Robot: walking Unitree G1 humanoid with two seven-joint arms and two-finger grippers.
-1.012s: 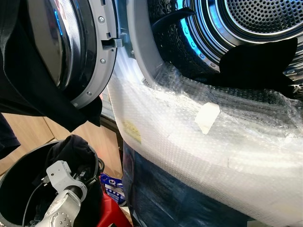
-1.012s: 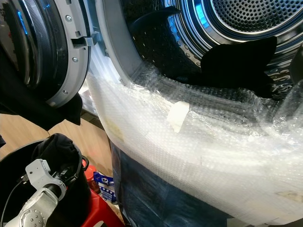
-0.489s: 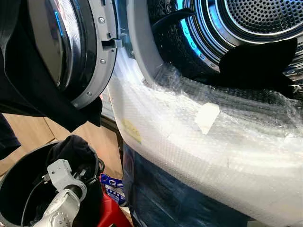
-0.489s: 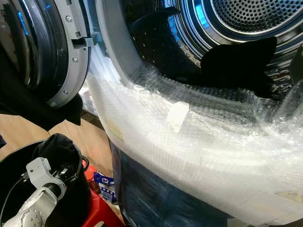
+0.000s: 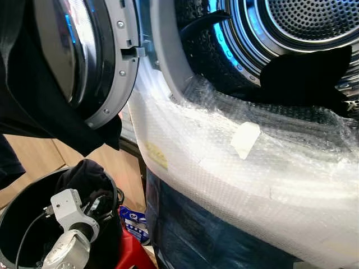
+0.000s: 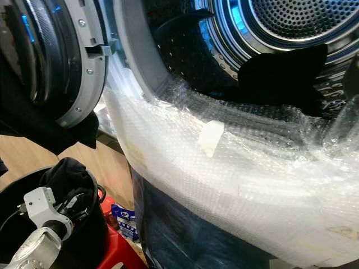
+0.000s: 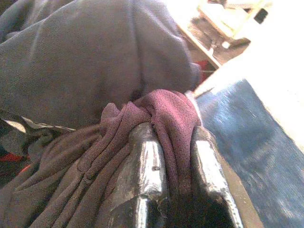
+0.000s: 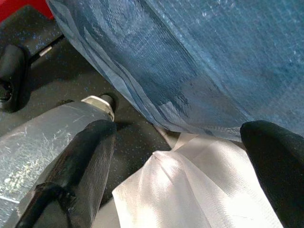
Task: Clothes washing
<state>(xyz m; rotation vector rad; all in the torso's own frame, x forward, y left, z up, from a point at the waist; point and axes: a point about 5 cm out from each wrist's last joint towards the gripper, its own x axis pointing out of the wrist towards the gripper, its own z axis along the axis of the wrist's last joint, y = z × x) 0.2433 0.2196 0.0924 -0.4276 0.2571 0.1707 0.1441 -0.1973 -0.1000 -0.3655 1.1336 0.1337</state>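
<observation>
1. Reaching into the dark laundry bin (image 5: 14, 221), the left arm (image 5: 67, 235) sits below the washer's open door (image 5: 106, 61); lifted cloth could snag on that door or the bubble wrap (image 5: 224, 162).
2. Left gripper (image 7: 173, 142) pinches the maroon garment (image 7: 156, 109) by a thin fold, which may slip free.
3. Right gripper (image 8: 190, 156) hangs spread wide beside blue wrapping (image 8: 190, 71), idle.

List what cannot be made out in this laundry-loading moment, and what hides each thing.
- Bin contents: left eye view, dark, covered by the left arm and a dark garment.
- Left gripper: left wrist view, the pinched maroon cloth covers the inner sides of its fingertips.
- Drum: cut off by the top edge; a black garment hides its floor.
</observation>
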